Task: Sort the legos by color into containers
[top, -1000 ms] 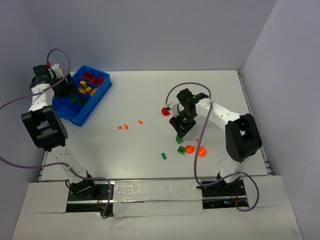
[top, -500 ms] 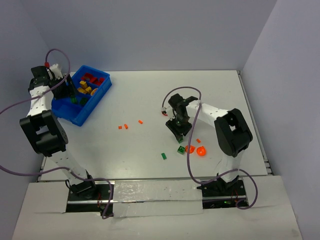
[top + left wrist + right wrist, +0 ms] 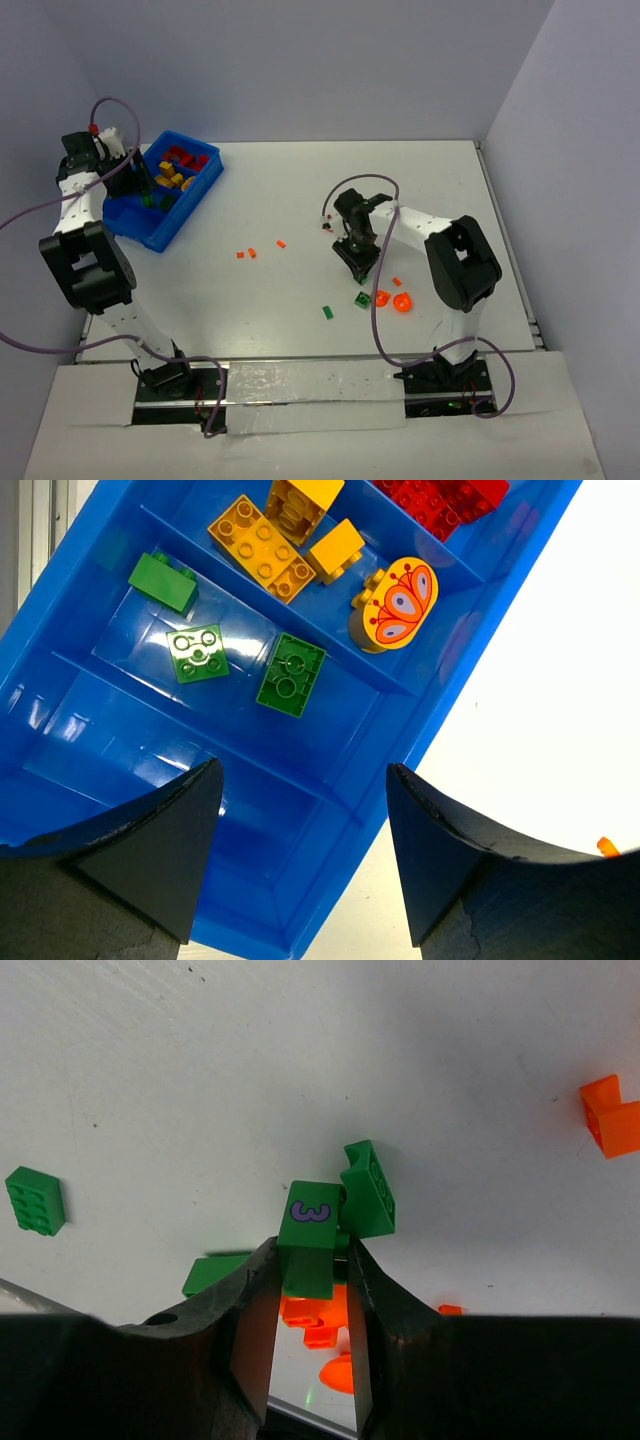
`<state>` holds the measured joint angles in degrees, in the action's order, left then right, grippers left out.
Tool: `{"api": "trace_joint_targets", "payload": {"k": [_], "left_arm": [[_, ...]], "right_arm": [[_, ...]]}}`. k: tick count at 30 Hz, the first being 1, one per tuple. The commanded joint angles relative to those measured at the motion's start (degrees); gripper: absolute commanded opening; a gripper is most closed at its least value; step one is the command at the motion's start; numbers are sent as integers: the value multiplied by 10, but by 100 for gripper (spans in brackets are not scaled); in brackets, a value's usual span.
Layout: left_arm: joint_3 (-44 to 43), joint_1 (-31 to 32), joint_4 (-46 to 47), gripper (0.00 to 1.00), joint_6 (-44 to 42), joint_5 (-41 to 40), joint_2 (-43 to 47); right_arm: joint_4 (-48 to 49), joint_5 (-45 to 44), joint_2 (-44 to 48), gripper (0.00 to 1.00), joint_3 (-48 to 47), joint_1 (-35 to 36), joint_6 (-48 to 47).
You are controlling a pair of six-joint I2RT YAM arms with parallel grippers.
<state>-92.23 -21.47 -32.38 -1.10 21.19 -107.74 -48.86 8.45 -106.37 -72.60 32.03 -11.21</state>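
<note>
right arm pinches a green brick from the table's loose cluster

the right gripper (image 3: pixel 310 1260) stands narrow, jaws pressed to both sides of the green brick marked 3 (image 3: pixel 307 1228), low on the table beside a second green brick (image 3: pixel 368 1190) and the translucent orange pieces (image 3: pixel 392 299), seemingly to lift it clear of its neighbours. well apart, the left gripper (image 3: pixel 300 780) hangs wide and empty above the blue bin (image 3: pixel 152 230), where green bricks (image 3: pixel 198 652), yellow bricks (image 3: pixel 262 548) and red bricks (image 3: pixel 440 495) lie in separate compartments, likely so each colour has its own place. orange bits (image 3: pixel 252 252) lie loose mid-table.
</note>
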Motion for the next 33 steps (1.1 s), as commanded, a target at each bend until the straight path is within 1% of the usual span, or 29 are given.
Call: {"api": "trace_joint_targets", "payload": {"k": [1, 2, 4, 5, 6, 7, 8, 9, 10, 11, 12, 13, 15, 19, 20, 22, 23, 24, 25, 27, 28, 30, 31, 33], "left_arm": [[-26, 0, 8, 75, 1, 17, 16], [-29, 0, 7, 75, 1, 23, 16], [-39, 1, 2, 75, -3, 61, 18], [-43, 0, 1, 75, -4, 86, 20], [-45, 0, 1, 76, -3, 128, 22], [-45, 0, 2, 76, -1, 150, 26], [-45, 1, 2, 76, -1, 150, 28], [-45, 2, 5, 76, 5, 216, 33], [-45, 6, 4, 76, 8, 285, 34], [-45, 12, 0, 76, 29, 314, 37], [-45, 19, -4, 76, 34, 340, 38], [-45, 34, -14, 76, 36, 378, 39], [-40, 57, -25, 76, 38, 415, 45], [5, 126, 19, 76, 68, 476, 77], [19, 146, 38, 77, 67, 489, 94], [38, 166, 62, 77, 57, 498, 112], [44, 186, 69, 78, 44, 498, 122], [51, 199, 80, 78, 33, 491, 130], [55, 205, 90, 78, 30, 481, 137], [60, 219, 108, 79, 24, 460, 152], [67, 235, 126, 79, 17, 436, 163], [100, 252, 166, 80, -29, 359, 199], [117, 260, 192, 81, -45, 338, 215], [164, 278, 275, 85, -83, 303, 264]], "right_arm": [[12, 17, 23, 27, -19, 1, -36], [13, 28, 32, 26, -22, -2, -49], [14, 56, 52, 21, -40, -15, -81], [13, 72, 59, 19, -53, -23, -93], [13, 86, 62, 17, -75, -35, -102], [13, 98, 64, 13, -86, -40, -112], [12, 111, 64, 13, -86, -40, -112], [11, 148, 63, 11, -115, -50, -118], [11, 165, 61, 8, -144, -57, -117], [17, 191, 60, 5, -159, -58, -114], [23, 191, 59, 3, -171, -58, -110], [42, 217, 59, 1, -191, -58, -99], [73, 239, 59, 0, -216, -58, -68], [153, 287, 40, 0, -272, -52, 2], [165, 305, 25, 0, -301, -50, 24], [169, 340, -8, 0, -356, -47, 62], [165, 359, -31, 0, -391, -47, 86], [163, 376, -53, 0, -428, -47, 109], [167, 385, -63, 0, -445, -46, 126], [187, 399, -73, 0, -444, -46, 168], [203, 406, -74, 0, -437, -46, 195], [233, 428, -76, 0, -425, -45, 230], [242, 438, -76, 0, -420, -45, 247], [261, 456, -77, 0, -407, -45, 286]]}}
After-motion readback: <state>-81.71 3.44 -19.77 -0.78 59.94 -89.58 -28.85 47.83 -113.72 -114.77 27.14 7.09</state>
